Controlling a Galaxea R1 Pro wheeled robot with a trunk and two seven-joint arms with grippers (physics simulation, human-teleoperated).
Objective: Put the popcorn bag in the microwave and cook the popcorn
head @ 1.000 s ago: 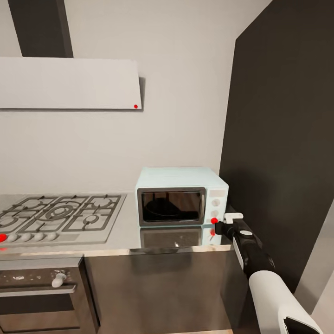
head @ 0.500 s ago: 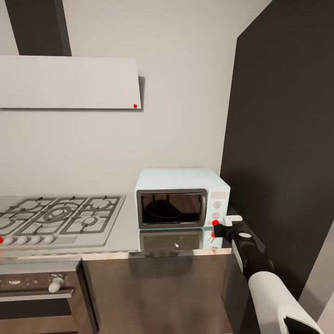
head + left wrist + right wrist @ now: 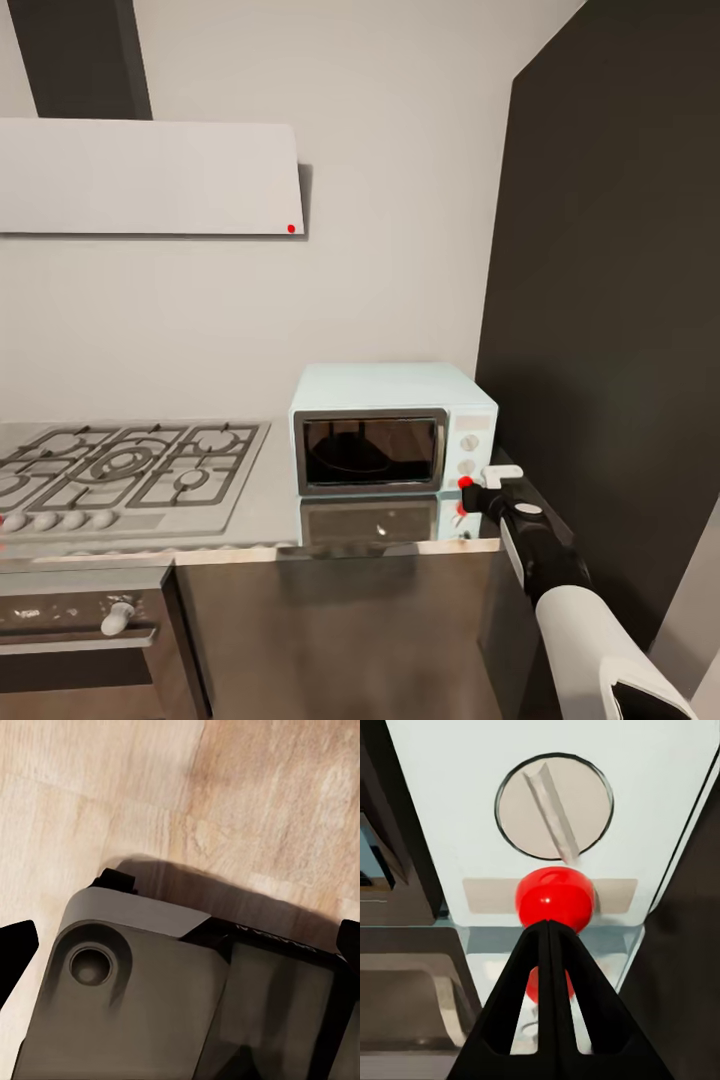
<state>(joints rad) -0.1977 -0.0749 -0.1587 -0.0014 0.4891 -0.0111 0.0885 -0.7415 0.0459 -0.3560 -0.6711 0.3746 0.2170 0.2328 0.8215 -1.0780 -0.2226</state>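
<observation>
**Right wrist view: closed pincer tip at the microwave's red light**

Right wrist view, nearest first: the right pincer [image 3: 549,945] has its two dark fingers pressed together on nothing, tips at the round red light [image 3: 555,898] low on the white side panel [image 3: 457,810], just under a knob [image 3: 553,806]. In the head view the right pincer [image 3: 478,488] reaches over the steel table [image 3: 270,500] to the front lower corner of the microwave [image 3: 392,428], whose dark door [image 3: 368,450] is shut. The popcorn bag can't be made out through the glass. The left pincer's opening cannot be told; its camera looks at the wood floor [image 3: 225,795]. Further left lies the hob [image 3: 120,465]. Risk: a slim closed tip may slide off the small light, or push the light oven back
</observation>
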